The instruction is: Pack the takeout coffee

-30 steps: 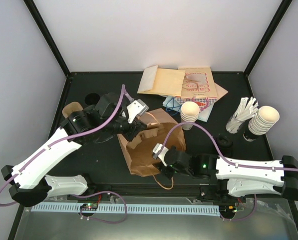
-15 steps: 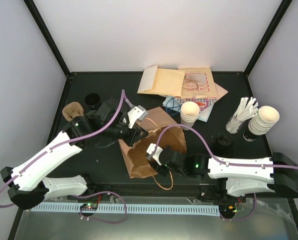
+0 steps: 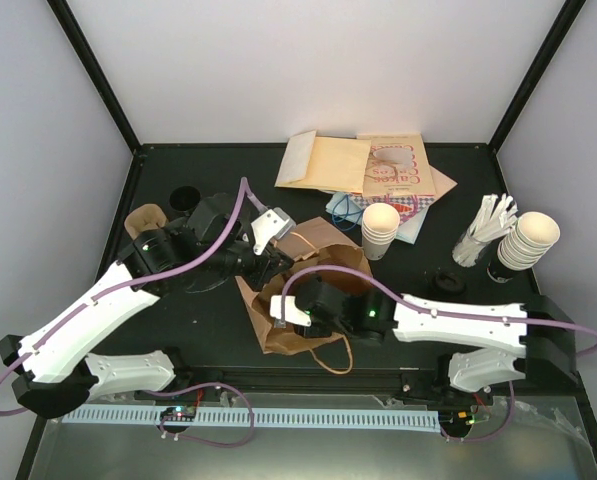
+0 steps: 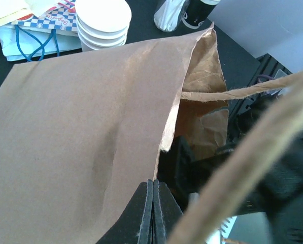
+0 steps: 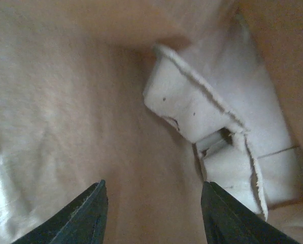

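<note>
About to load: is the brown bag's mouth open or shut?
Open: the bag gapes; left gripper pinches one edge, right gripper sits inside between paper walls.

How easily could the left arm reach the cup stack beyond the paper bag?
Probably not easily: the left gripper is shut on the edge of the paper bag. It would have to let go before reaching the cup stack.

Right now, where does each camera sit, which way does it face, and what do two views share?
Top external: above and behind the arms, looking down on the table; both arms show, left gripper at the rim of the brown paper bag.
Left wrist: on the left arm, looking along its shut gripper across the bag toward the cup stack.
Right wrist: inside the bag, facing its wall; open right gripper shows.
Shared: top and left wrist both show bag and cup stack.
</note>
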Robot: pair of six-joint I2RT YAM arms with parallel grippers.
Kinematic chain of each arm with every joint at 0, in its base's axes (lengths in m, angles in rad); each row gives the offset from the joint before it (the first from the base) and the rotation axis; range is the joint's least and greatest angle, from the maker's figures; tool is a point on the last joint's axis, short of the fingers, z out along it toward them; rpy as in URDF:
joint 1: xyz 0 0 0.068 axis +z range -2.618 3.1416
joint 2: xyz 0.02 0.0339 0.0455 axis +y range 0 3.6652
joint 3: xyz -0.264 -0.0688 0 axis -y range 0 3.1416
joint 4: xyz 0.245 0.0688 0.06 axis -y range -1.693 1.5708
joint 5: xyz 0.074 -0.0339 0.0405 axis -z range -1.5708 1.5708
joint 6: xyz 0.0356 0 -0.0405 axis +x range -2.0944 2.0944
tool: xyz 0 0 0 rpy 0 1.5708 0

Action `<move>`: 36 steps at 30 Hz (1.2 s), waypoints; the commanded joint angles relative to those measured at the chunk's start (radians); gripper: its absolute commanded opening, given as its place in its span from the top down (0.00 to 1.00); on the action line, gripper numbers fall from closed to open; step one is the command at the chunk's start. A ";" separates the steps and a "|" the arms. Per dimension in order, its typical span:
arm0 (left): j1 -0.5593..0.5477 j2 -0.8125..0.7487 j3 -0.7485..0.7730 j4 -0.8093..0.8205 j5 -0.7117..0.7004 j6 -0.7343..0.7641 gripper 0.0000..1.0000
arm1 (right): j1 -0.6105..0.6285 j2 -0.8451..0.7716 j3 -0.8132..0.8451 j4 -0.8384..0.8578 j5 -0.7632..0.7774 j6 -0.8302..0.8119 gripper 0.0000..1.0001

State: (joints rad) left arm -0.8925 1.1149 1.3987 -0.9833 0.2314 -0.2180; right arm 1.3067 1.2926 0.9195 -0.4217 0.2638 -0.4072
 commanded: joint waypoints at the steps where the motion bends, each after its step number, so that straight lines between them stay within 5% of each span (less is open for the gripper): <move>1: -0.007 0.003 0.042 -0.016 -0.016 0.034 0.98 | -0.036 0.067 0.034 -0.080 0.047 -0.146 0.46; 11: -0.011 0.014 0.094 -0.079 -0.064 0.103 0.98 | -0.083 0.060 0.029 0.058 0.171 -0.283 0.39; 25: -0.017 0.026 0.129 -0.095 -0.072 0.139 0.98 | -0.155 0.059 0.020 0.059 0.135 -0.431 0.40; 36: -0.045 0.004 0.144 -0.091 -0.064 0.154 0.99 | -0.163 0.159 -0.014 0.196 0.143 -0.475 0.30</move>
State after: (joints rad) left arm -0.9188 1.1423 1.5002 -1.0702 0.1600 -0.0872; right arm 1.1496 1.4269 0.9073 -0.2993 0.4026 -0.8577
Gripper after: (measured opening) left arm 0.020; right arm 0.691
